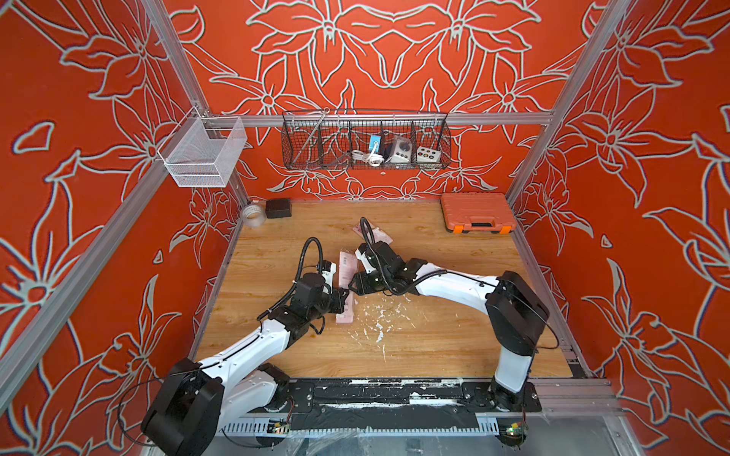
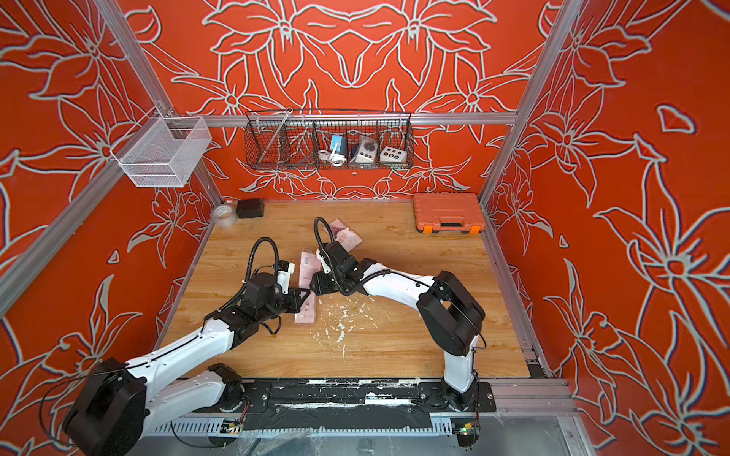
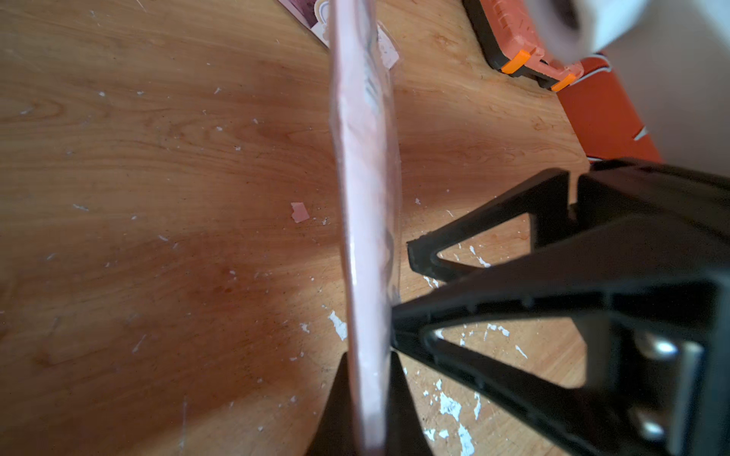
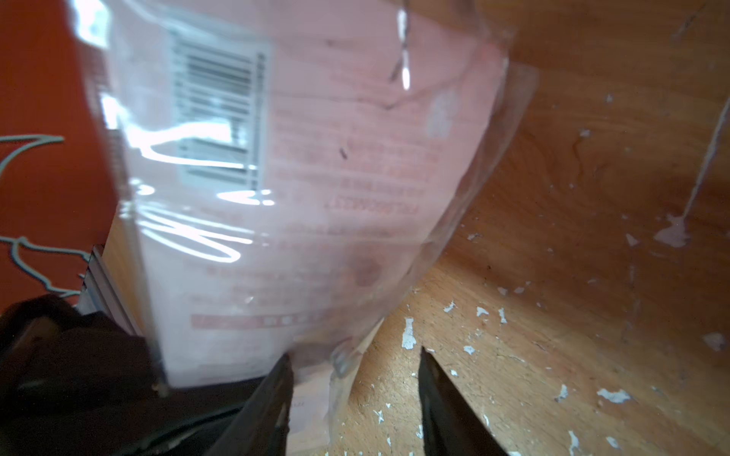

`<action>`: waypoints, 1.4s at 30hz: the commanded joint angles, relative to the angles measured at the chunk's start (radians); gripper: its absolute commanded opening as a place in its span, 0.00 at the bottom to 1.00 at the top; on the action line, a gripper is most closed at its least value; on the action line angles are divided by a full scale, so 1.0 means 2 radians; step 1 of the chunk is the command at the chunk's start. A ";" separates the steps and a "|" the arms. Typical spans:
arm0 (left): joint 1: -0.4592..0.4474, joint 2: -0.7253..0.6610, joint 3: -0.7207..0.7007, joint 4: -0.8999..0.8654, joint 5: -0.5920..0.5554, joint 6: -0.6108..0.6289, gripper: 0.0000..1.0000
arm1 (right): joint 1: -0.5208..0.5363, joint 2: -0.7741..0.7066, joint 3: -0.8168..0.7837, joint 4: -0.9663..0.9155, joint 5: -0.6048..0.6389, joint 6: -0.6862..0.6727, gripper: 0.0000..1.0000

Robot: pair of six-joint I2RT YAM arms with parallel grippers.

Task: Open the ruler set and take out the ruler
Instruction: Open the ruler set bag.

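ruler set: flat pink packet in a clear plastic sleeve (image 1: pixel 346 263) is sitting mid-desk between the two arms. In both top views its long axis is running near-to-far, barcode end pointing at the back wall.
left gripper (image 1: pixel 347 303): jaws are clamping the packet's near end. The left wrist view is showing it edge-on between them.
right gripper (image 4: pixel 351 379): jaws are standing apart, tips against the packet's printed face. A loose sleeve corner is hanging between them, unpinched.
height: cannot tell whether the packet is touching the wood.
around: second pink printed packet (image 1: pixel 377 235) is lying just beyond the right wrist. Orange plastic tool case (image 1: pixel 478 211) is sitting in the far right corner. Clear tape roll (image 1: pixel 253 215) and black block (image 1: pixel 278 208) are sitting far left, close together.
in the way: right arm is crowding the packet's right side.
room: wooden desk (image 1: pixel 434 347) is showing white paint flecks (image 1: pixel 379 319) beside the packet and bare wood toward the near rail.
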 commanded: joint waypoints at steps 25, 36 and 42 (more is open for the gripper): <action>-0.022 -0.007 -0.001 0.021 0.013 0.010 0.00 | 0.010 0.058 0.069 -0.095 0.105 -0.018 0.02; -0.023 -0.007 -0.014 0.038 0.035 -0.003 0.00 | -0.028 0.045 0.024 -0.038 0.024 -0.019 0.00; -0.022 -0.023 -0.022 0.052 0.071 0.003 0.00 | -0.062 0.029 -0.031 0.001 -0.027 -0.033 0.00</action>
